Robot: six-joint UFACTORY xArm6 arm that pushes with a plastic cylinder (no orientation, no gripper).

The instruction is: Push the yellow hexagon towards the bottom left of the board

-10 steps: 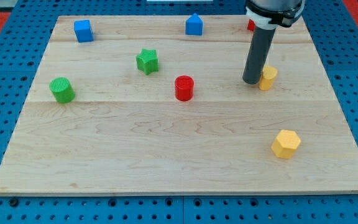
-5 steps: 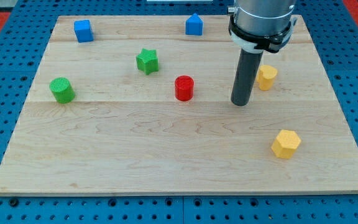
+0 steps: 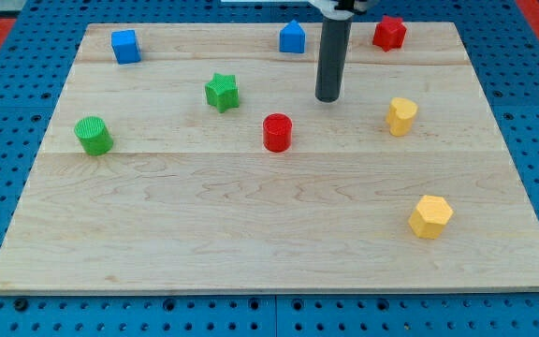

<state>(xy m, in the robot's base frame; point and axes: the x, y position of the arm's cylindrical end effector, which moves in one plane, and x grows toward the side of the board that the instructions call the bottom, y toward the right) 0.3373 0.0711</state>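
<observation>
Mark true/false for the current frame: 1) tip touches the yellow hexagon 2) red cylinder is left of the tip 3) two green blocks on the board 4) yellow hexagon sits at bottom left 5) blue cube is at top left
1) False. My tip stands apart from the yellow hexagon, well up and to the view's left of it.
2) True. The red cylinder lies left of and below the tip.
3) True: green star, green cylinder.
4) False. It sits at the view's bottom right.
5) True: blue cube.
</observation>
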